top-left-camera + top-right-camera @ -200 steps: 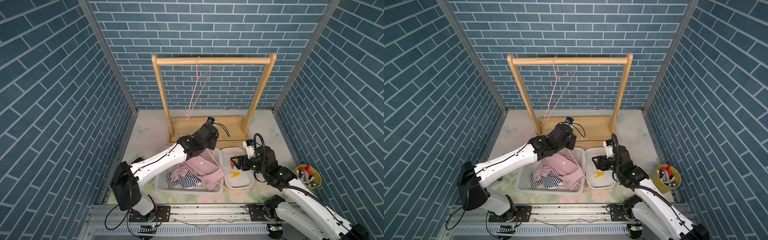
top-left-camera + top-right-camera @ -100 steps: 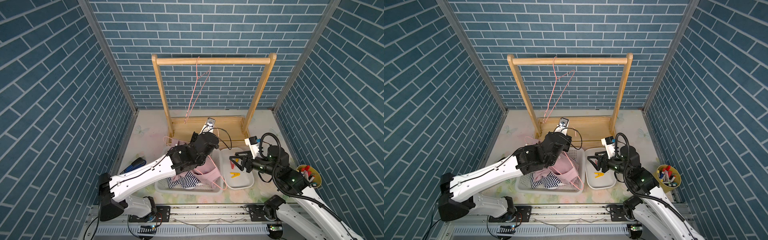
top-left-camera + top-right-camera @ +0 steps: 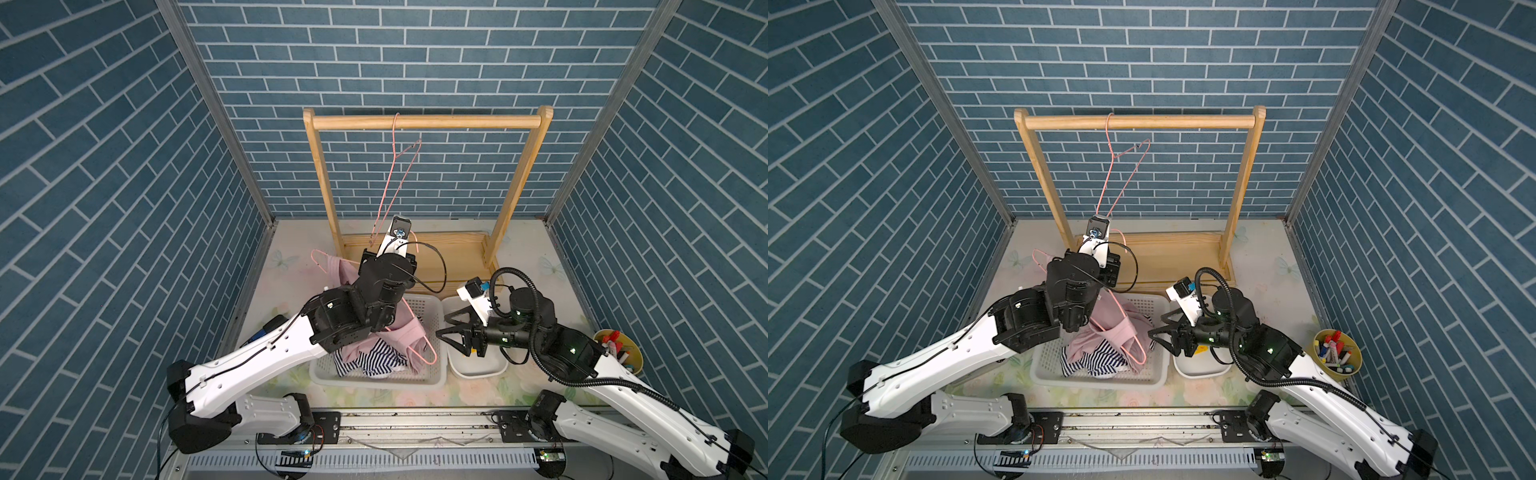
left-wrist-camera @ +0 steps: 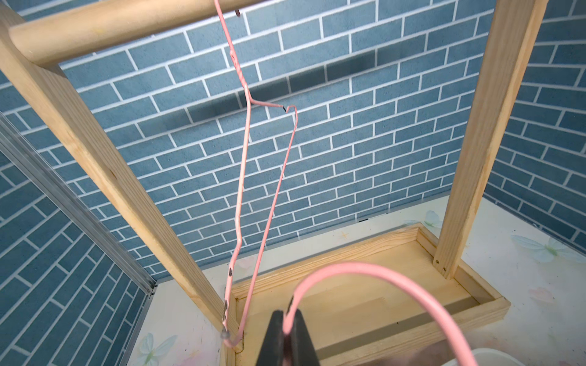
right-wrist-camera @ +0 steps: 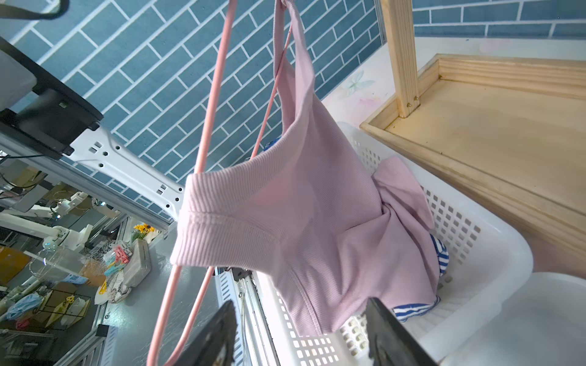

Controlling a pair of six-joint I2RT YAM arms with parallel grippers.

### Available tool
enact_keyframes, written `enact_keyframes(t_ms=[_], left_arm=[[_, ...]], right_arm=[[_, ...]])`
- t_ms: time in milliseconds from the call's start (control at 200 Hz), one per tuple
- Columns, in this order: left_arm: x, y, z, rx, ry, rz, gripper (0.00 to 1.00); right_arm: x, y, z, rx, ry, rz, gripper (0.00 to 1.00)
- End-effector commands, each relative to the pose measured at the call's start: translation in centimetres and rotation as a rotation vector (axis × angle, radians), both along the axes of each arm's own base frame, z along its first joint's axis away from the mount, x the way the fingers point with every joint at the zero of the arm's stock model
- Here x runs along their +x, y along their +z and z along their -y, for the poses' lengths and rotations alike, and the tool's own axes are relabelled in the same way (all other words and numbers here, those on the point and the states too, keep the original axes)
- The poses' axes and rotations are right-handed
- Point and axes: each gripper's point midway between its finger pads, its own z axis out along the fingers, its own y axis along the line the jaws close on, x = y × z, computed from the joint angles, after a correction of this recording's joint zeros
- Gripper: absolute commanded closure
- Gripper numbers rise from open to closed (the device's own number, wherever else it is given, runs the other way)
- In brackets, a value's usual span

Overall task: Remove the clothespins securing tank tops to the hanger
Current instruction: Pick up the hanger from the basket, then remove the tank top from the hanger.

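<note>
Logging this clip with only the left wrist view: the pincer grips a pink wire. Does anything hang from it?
Observer: Yes, the pink tank top hangs from that hanger, its lower end trailing into the white basket.
Reviewer: And the other garment?
Observer: The striped tank top lies bunched in the basket, partly under the pink one.
Reviewer: What about the other arm?
Observer: The right pincer is open beside the hanging top, holding nothing.

Reads as ribbed, matt cloth on the pink tank top (image 5: 317,206) over the basket (image 5: 520,253), smooth perforated white plastic. Shows smooth pink coating on the wire hanger (image 5: 211,98) above the basket, and bare, grainy wood on the rack (image 5: 491,133) behind it.
</note>
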Motion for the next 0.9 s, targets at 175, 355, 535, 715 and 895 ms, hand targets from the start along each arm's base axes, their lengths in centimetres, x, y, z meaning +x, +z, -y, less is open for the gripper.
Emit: enact_keyframes(t_ms=[175, 355, 535, 715, 895], left_arm=[[-0.3, 5.3, -0.3, -0.082, -0.014, 0.108, 1.0], [-0.2, 6.5, 0.0, -0.091, -0.028, 0.127, 1.0], [-0.4, 7.2, 0.2, -0.114, -0.052, 0.139, 1.0], [-0.8, 7.5, 0.2, -0.135, -0.074, 0.14, 1.0], [-1.0, 7.6, -0.3, -0.153, -0.075, 0.145, 1.0]], right_arm=[[-1.2, 2.1, -1.6, 0.033, 0.144, 0.132, 0.31], [-1.7, 3.3, -2.5, 0.075, 0.19, 0.192, 0.3], [-1.7, 5.3, -3.1, 0.13, 0.218, 0.261, 0.28], [0.8, 5.6, -4.1, 0.094, 0.132, 0.289, 0.32], [1.5, 5.9, -5.2, 0.095, 0.136, 0.285, 0.38]])
